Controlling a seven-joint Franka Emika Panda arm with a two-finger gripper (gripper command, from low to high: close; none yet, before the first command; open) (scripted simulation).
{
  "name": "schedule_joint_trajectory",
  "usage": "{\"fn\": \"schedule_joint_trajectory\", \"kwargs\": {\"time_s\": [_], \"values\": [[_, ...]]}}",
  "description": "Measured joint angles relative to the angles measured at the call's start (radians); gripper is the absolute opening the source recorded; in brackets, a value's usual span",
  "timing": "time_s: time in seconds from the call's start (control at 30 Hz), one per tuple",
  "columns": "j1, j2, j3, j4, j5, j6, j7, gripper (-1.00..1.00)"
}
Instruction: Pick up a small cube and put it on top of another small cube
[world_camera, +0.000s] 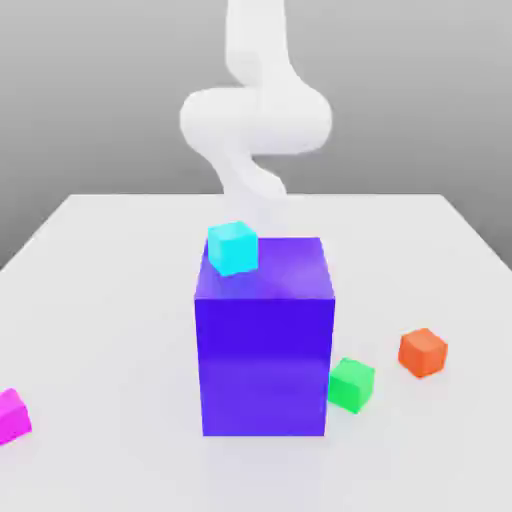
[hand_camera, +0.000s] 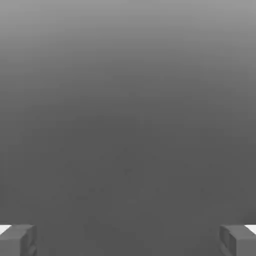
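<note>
The small magenta cube (world_camera: 12, 415) lies on the white table (world_camera: 110, 300) at the exterior view's far left, near the front and partly cut off by the picture's edge. A small cyan cube (world_camera: 232, 248) sits at the back left corner of the top of a big blue-purple block (world_camera: 265, 350). My white arm (world_camera: 255, 120) rises behind that block, far from the magenta cube. In the hand view my gripper (hand_camera: 128, 240) is open, its grey fingertips (hand_camera: 19, 240) wide apart with nothing between them, facing a plain grey backdrop.
A green cube (world_camera: 351, 384) stands right beside the big block's lower corner on the exterior view's right. An orange cube (world_camera: 423, 352) lies a little further right. The big block stands mid-table between the arm and the front edge.
</note>
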Motion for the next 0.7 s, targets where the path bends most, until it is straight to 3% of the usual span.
{"fn": "schedule_joint_trajectory", "kwargs": {"time_s": [0.43, 0.7], "values": [[-0.074, 0.475, -0.227, -0.038, 0.118, 0.159, -0.050, 0.00], [-0.189, 0.768, -0.312, -0.060, 0.221, 0.253, -0.102, 0.00]]}}
